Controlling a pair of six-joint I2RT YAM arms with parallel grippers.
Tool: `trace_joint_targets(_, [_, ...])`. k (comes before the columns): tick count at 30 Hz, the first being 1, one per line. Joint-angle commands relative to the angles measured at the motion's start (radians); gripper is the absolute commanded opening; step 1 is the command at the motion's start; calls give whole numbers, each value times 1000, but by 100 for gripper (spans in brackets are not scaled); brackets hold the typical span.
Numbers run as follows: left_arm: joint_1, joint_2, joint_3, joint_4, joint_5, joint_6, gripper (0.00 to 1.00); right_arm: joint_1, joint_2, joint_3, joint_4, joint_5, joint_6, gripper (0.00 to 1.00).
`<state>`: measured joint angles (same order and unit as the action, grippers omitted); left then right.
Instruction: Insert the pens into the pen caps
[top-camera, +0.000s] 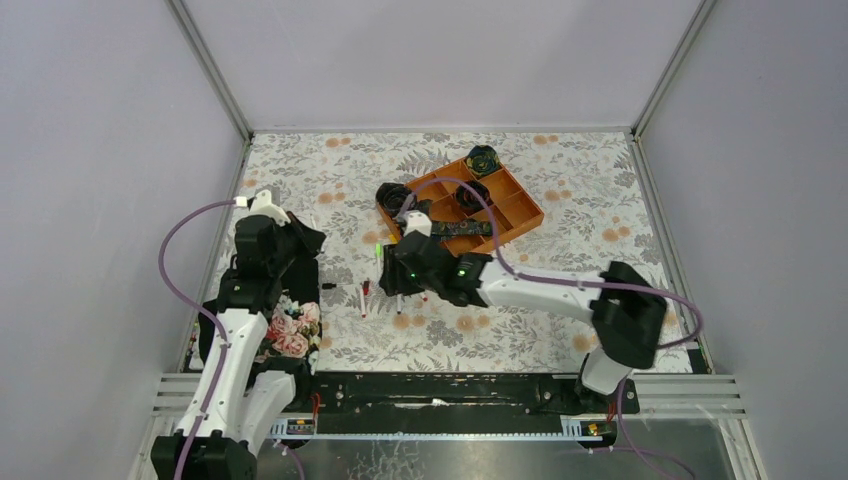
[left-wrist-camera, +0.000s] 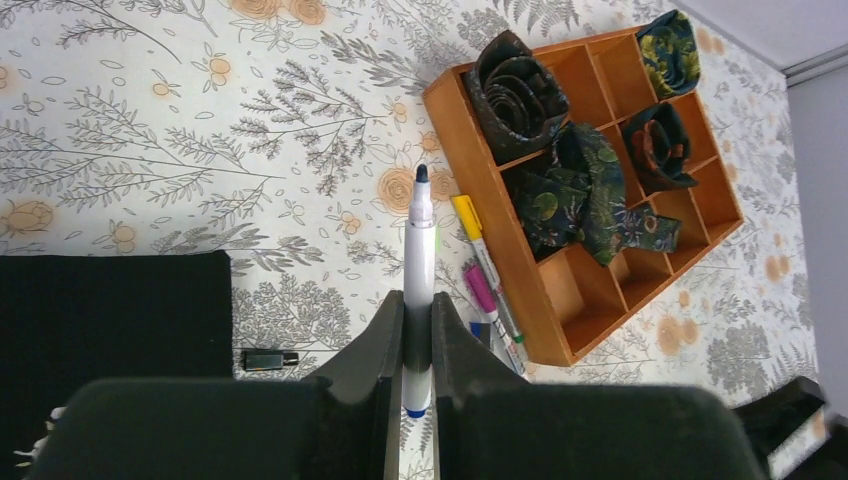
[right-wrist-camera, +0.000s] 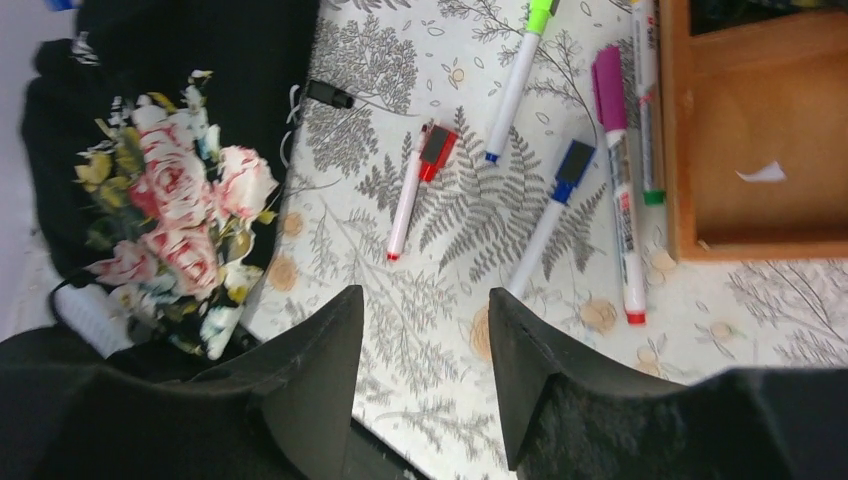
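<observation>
The left end effector (left-wrist-camera: 418, 312) is closed on a white marker pen (left-wrist-camera: 419, 240), which is gripped near its blue rear end. Its dark bare tip is pointed to the top of the left wrist view, above the floral tabletop (left-wrist-camera: 150, 120). To the right of this pen a wooden tray (left-wrist-camera: 465, 140) is seen, and rolled dark fabric pieces (left-wrist-camera: 515, 90) are kept in several of its compartments. A yellow-capped pen (left-wrist-camera: 470, 225) is lying just beside the left wall of the tray. At the lower left of the same view a small black cap (left-wrist-camera: 268, 360) is lying on the tabletop, just beside a black cloth (left-wrist-camera: 110, 310).

The right end effector (right-wrist-camera: 422, 305) is open, and nothing is held between its fingers. In the right wrist view five pens are lying on the tabletop above it. A red-capped pen (right-wrist-camera: 405, 210) is found in the middle, a neon green-capped pen (right-wrist-camera: 515, 80) at the top, a blue-capped pen (right-wrist-camera: 545, 225) to the right of them, and a magenta-capped pen (right-wrist-camera: 622, 210) near the tray. The fifth pen, with a green end (right-wrist-camera: 648, 110), is lying between the magenta-capped pen and the tray wall. A rose print (right-wrist-camera: 170, 200) on the cloth is seen at the left of this view.
</observation>
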<state>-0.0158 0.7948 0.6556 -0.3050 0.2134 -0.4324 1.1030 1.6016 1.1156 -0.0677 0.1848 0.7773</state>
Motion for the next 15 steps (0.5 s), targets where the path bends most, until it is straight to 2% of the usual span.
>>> trace_joint_targets(1, [18, 5, 45, -24, -53, 63, 0, 18, 157, 167, -73, 54, -48, 54])
trace_joint_targets(5, [19, -30, 14, -6, -40, 43, 0, 33, 292, 297, -116, 69, -67, 53])
trace_joint_targets(7, [19, -34, 7, -2, -26, 36, 0, 36, 360, 365, -151, 82, -71, 43])
trace_joint_targets(9, [17, -35, 4, -5, -21, 34, 0, 40, 421, 427, -188, 96, -70, 39])
trace_joint_targets(15, [17, -47, 3, -6, -28, 34, 0, 44, 535, 542, -225, 126, -75, 41])
